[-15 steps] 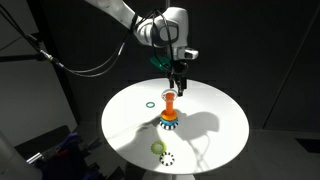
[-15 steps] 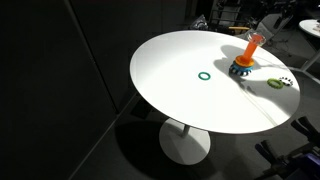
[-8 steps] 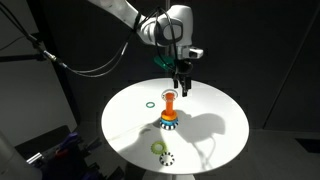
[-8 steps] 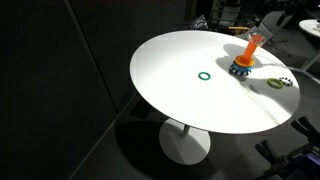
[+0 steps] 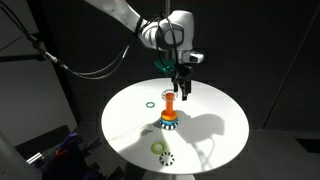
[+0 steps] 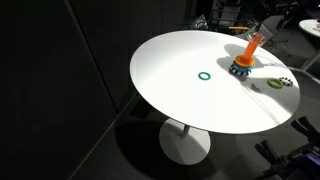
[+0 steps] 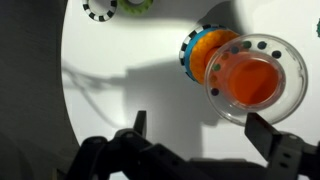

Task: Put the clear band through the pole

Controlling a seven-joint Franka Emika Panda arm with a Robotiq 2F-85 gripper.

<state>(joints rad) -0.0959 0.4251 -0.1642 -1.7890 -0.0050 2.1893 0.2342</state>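
The clear band rings the top of the pole in the wrist view, free of the tool, whose jaws stand spread wide; we cannot tell whether it has slid down; if it sits tilted on the tip, we judge a brush from the tool could knock it onto the counter.

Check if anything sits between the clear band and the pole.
Nothing visible does. In the wrist view the clear band is already lined up over the orange top of the pole. The dotted ring and the yellow-green ring lie well off to the side.
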